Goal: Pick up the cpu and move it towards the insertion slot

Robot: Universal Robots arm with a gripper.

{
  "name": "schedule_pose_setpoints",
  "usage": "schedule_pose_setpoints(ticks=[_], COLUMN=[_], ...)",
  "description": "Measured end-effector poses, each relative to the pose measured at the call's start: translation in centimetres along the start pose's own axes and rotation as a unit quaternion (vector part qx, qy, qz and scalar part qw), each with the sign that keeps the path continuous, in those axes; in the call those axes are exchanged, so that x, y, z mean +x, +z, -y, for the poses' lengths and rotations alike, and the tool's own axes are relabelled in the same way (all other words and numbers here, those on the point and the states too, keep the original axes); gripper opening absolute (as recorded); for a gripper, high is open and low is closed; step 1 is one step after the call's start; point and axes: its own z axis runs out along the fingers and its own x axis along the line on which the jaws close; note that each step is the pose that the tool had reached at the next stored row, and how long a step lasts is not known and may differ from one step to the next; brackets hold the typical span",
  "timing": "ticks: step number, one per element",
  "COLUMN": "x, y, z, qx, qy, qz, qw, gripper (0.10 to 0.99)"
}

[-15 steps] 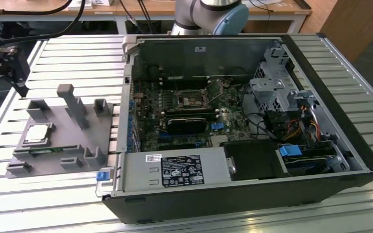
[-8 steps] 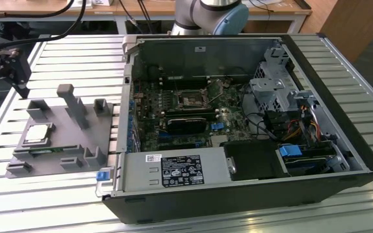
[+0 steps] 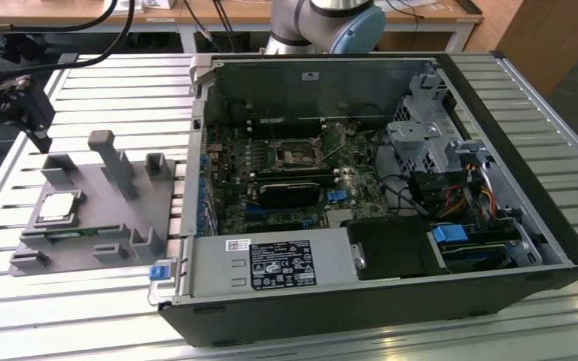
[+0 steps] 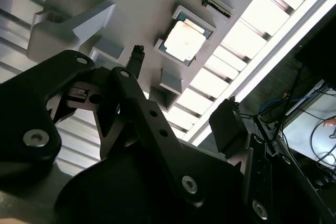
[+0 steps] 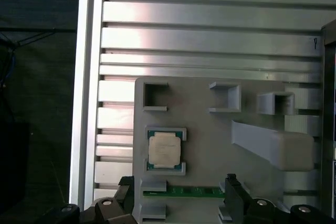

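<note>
Gripper (image 5: 179,184) in the first wrist view: fingers spread wide, holding nothing, near the cpu (image 5: 165,149) but clear of it. Cpu sits in a pocket of the grey fixture (image 3: 98,203) at the exterior view's left. Insertion slot (image 3: 297,156) lies well apart to the right, inside the open computer case (image 3: 560,226).
</note>
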Motion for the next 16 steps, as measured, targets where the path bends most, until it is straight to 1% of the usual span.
schedule_pose_setpoints(ticks=[1, 16], x=[0.00, 0.01], y=[0.03, 0.39], z=[0.00, 0.02], qx=[0.0000, -0.0003], qy=[0.000, 0.000], qz=[0.0000, 0.0000], qw=[1.0000, 1.0000], gripper=[0.776, 0.776])
